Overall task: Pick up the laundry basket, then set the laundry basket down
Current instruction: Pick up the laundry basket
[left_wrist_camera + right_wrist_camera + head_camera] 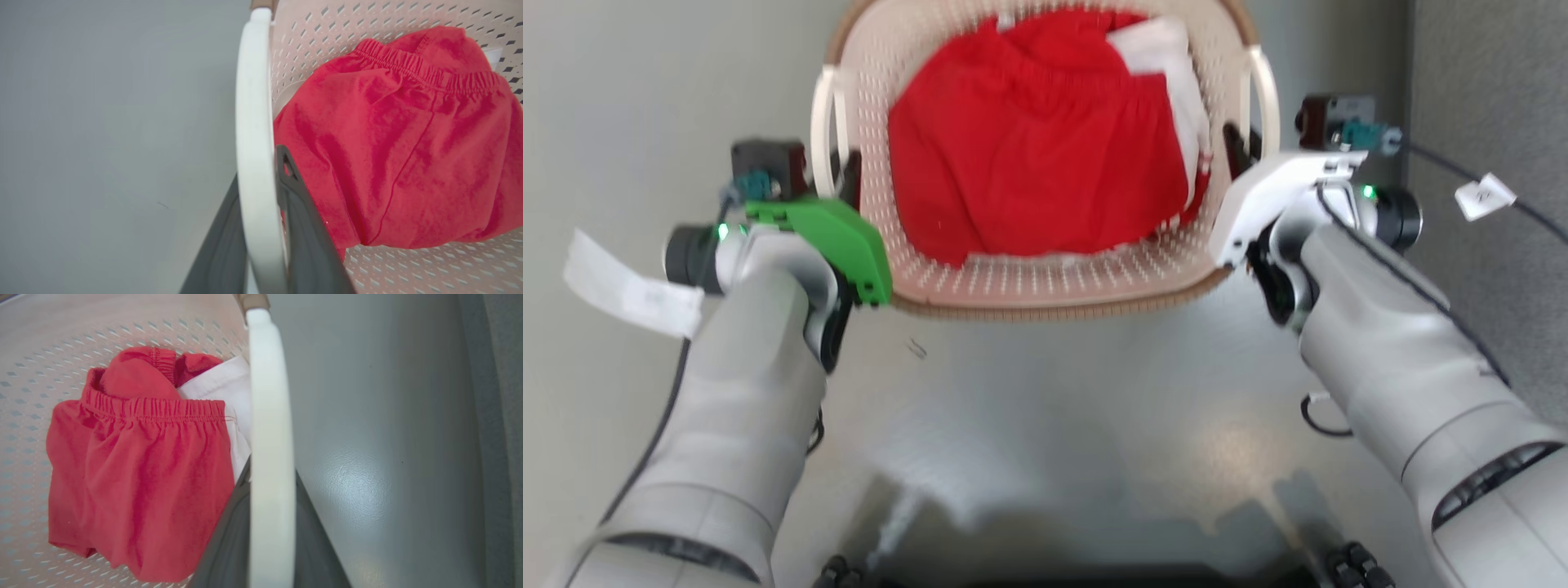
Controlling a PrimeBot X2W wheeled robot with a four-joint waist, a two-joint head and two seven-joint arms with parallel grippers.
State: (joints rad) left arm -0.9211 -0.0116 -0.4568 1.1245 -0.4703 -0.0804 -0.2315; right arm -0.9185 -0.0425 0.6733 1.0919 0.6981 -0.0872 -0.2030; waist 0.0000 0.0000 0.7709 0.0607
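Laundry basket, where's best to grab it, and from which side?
The two white side handles, left end effector from the left, right end effector from the right. Each bows out from the rim, leaving a finger gap; both sides should keep the laundry basket level.

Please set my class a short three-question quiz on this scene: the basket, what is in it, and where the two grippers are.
1. Multiple choice: what lies in the laundry basket? A) a blue towel; B) a red garment and a white cloth; C) green socks.
2. True or false: the left gripper straddles the left handle, and the right gripper straddles the right handle.
3. Fill in: the basket's rim is ___ in colour.
Key: 1 B; 2 true; 3 brown.
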